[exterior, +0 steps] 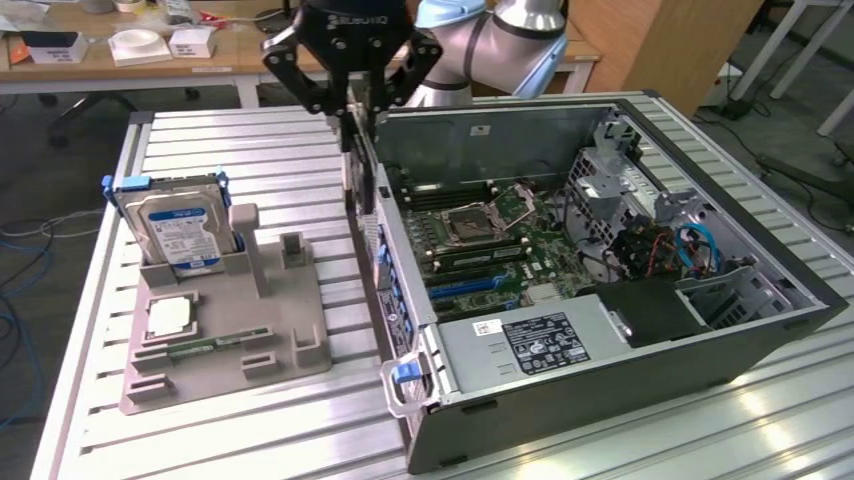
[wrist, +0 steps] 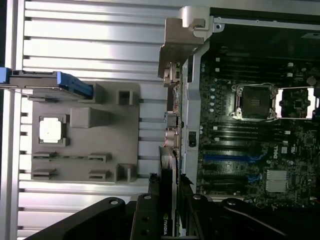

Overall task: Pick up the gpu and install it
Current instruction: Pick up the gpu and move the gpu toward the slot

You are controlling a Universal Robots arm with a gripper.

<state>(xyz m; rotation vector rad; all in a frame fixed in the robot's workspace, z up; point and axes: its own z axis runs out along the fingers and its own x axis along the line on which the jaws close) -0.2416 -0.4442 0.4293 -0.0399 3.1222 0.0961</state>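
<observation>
Nearest to me, the open computer case (exterior: 747, 240) lies on its side on the slatted metal table (exterior: 267, 140). Its grey power supply (exterior: 534, 340) is at the front, and the motherboard (exterior: 494, 250) with its blue slots (exterior: 467, 285) is bare behind it. On the exterior view's left of the case sits a grey holder (exterior: 267, 340). It carries a memory stick (exterior: 214, 345), a square processor chip (exterior: 170, 318) and, upright at its far end, a blue-labelled hard drive (exterior: 180, 230). Further back, between holder and case, the gpu (exterior: 360, 165) hangs edge-on from the gripper (exterior: 355, 105). The card runs down alongside the case's wall on that side and is not seated in any slot. I cannot tell whether its lower end touches the rim. The jaws are drawn in narrow and clamped on the card's upper part, and the wrist view shows a black finger (wrist: 150, 210) on either side of the thin board (wrist: 167, 170). I'd judge the card to be light and stiff but delicate. A pinch across the cooler block and board is the sound hold, well away from the contact edge and small parts. Being so thin, it could pivot in the grip, and its metal end would probably pull that side down. Beyond the arm, a wooden desk (exterior: 134, 60) holds small boxes.
</observation>
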